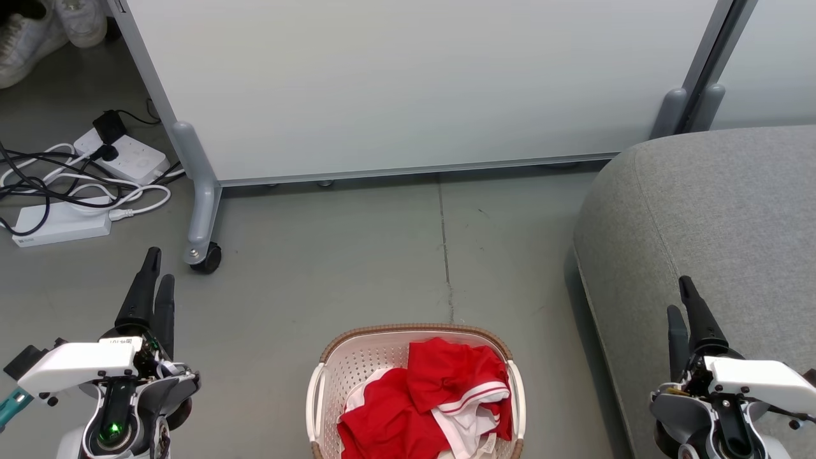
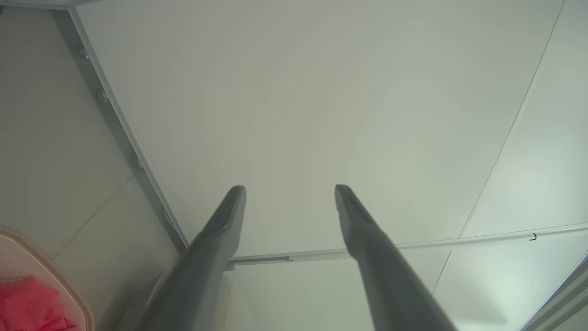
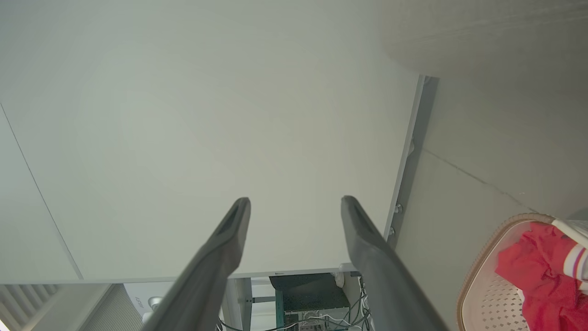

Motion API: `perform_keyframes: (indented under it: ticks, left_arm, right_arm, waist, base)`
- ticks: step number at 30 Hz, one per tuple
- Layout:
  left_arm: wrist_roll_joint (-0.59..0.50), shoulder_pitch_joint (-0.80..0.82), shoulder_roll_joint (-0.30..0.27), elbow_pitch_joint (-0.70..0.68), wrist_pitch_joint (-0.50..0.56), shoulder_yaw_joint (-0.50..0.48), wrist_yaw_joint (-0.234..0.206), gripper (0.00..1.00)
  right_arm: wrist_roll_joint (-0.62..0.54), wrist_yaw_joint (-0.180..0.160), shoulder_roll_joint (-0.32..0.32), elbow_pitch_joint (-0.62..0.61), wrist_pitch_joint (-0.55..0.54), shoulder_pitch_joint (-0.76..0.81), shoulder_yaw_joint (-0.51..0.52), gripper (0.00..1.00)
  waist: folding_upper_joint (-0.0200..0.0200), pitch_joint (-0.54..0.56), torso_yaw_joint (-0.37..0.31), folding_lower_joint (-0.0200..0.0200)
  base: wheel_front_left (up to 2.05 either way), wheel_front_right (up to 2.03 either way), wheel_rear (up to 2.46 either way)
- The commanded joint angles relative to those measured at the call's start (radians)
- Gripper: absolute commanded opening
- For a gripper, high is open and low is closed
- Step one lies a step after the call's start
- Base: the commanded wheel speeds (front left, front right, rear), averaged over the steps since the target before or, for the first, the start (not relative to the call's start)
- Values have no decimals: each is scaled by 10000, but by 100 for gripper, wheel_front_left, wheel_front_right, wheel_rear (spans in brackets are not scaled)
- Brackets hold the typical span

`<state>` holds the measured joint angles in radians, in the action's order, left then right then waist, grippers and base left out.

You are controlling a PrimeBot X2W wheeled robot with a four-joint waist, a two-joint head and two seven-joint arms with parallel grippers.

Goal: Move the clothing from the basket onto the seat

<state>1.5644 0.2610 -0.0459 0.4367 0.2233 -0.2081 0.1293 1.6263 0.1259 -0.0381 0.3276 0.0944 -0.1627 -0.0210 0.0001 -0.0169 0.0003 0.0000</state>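
Note:
The white perforated basket [image 1: 331, 376] with a brown rim stands on the floor at the bottom centre. Red and white clothing [image 1: 440, 395] lies crumpled inside it. The grey sofa seat [image 1: 714, 217] fills the right side. My left gripper [image 1: 157, 274] is open at the lower left, well left of the basket, and holds nothing. Over the seat's front edge at the lower right, my right gripper [image 1: 679, 294] is open and empty too. The left wrist view catches the basket [image 2: 43, 271] and clothing [image 2: 27, 308] at its lower left corner. In the right wrist view the basket [image 3: 477, 271] and clothing [image 3: 533, 271] sit at the lower right.
A pale grey wheeled partition panel [image 1: 414, 83] stands behind the basket, its castor [image 1: 205, 258] near my left gripper. Power strips and cables [image 1: 83, 185] lie on the floor at the far left. White shoes [image 1: 38, 29] are at the top left.

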Motion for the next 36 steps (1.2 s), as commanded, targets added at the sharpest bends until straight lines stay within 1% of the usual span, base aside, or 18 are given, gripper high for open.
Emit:
perform_keyframes:
  ticks: [1, 7, 9, 14, 20, 28, 29, 30, 31, 32, 36]
  left_arm:
    - [-71, 149, -124, -319, -108, 79, 9, 100]
    - [-767, 24, -304, -874, -677, 393, 10, 100]
    - [-1049, 22, -285, -1072, -811, 382, 10, 100]
    - [-2416, -32, -290, -1626, -1116, 344, 11, 100]
    - [-4284, -143, -291, -2195, -1458, 486, 12, 100]
    - [-6423, -445, -321, -2650, -1881, 797, -34, 100]
    - [-6423, -445, -321, -2650, -1881, 797, -34, 100]
    - [-6903, -545, -344, -2706, -1984, 902, -60, 100]
    - [-7124, -590, -359, -2726, -2034, 957, -68, 100]
    - [-7124, -590, -359, -2726, -2034, 957, -68, 100]
    - [-8009, -767, -473, -2747, -2221, 1175, -157, 100]
  right_arm:
    - [-81, 13, -76, -230, 100, -201, 18, 100]
    - [-1358, 17, -245, -527, 275, -314, -58, 100]
    - [-2041, 19, -314, -713, 322, -376, -73, 100]
    - [-3828, 22, -471, -1177, 425, -475, -240, 100]
    - [-5497, 25, -648, -1610, 542, -522, -495, 100]
    - [-7008, 31, -744, -1754, 685, -477, -623, 100]
    - [-7008, 31, -744, -1754, 685, -477, -623, 100]
    - [-7374, 32, -784, -1730, 718, -457, -663, 100]
    - [-7554, 33, -794, -1724, 738, -454, -677, 100]
    - [-7554, 33, -794, -1724, 738, -454, -677, 100]
    - [-8240, 35, -816, -1633, 798, -398, -711, 100]
  waist:
    - [-1, 1, 5, 0]
    - [-1, 5, 24, 0]
    - [-1, 2, 35, 0]
    - [-1, 6, 48, 0]
    - [-1, 24, 66, 0]
    - [-1, 64, 84, 0]
    - [-1, 64, 84, 0]
    - [-1, 76, 88, 0]
    - [-1, 81, 89, 0]
    - [-1, 81, 89, 0]
    - [-1, 103, 94, 0]
  base:
    - [0, 0, 0]
    - [0, 0, 0]
    - [0, 0, 0]
    - [0, 0, 0]
    - [0, 0, 0]
    - [0, 0, 0]
    - [0, 0, 0]
    - [0, 0, 0]
    - [0, 0, 0]
    - [0, 0, 0]
    - [0, 0, 0]
